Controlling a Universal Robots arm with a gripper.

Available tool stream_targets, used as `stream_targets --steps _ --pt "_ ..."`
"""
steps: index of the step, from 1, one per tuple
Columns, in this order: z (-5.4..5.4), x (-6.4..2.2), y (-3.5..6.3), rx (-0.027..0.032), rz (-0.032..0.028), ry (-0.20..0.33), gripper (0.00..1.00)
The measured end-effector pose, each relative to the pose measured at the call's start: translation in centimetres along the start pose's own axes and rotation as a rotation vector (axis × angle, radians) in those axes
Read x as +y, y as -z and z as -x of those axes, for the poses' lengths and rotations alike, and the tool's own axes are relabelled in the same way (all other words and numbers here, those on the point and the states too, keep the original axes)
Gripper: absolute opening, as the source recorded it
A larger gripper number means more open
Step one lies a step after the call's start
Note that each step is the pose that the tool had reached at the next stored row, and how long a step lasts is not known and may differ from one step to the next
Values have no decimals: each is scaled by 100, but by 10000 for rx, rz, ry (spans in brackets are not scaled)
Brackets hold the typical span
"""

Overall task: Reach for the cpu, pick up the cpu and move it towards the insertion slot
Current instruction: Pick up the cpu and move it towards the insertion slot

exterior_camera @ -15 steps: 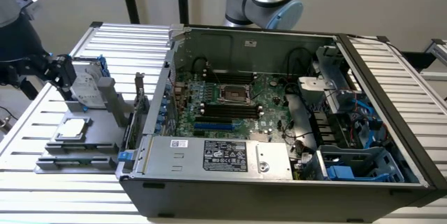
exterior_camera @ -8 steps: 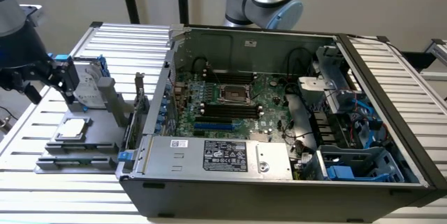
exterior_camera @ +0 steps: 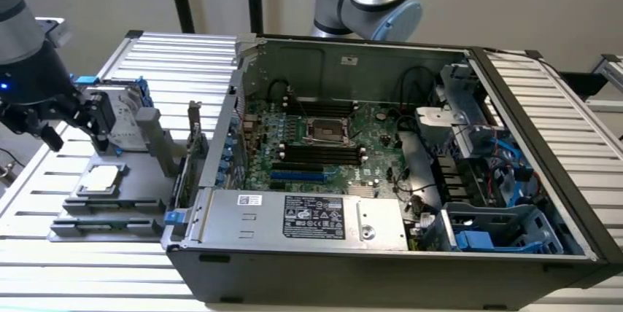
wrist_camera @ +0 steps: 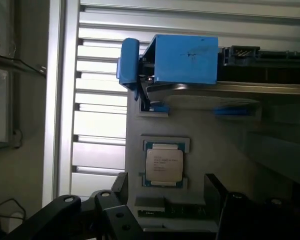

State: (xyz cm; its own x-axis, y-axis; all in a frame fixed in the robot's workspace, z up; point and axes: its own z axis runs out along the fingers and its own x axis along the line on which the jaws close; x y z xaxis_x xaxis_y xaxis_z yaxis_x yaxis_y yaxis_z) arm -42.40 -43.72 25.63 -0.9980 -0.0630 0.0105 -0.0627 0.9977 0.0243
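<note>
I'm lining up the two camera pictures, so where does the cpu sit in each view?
Exterior view: the cpu lies flat on the grey fixture, outside the computer case, toward the exterior view's left.
Wrist view: the cpu sits in a square recess of that fixture, next to the blue-railed drive.
Shared landmark: the blue-railed drive, standing beside the cpu on the fixture.

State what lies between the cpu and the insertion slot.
In the exterior view, the computer case's side wall stands between the cpu and the insertion slot.
</note>
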Motion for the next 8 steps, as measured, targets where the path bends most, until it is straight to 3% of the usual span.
stream_targets --steps 8 --pt "9 -4 -146 1 -10 39 71"
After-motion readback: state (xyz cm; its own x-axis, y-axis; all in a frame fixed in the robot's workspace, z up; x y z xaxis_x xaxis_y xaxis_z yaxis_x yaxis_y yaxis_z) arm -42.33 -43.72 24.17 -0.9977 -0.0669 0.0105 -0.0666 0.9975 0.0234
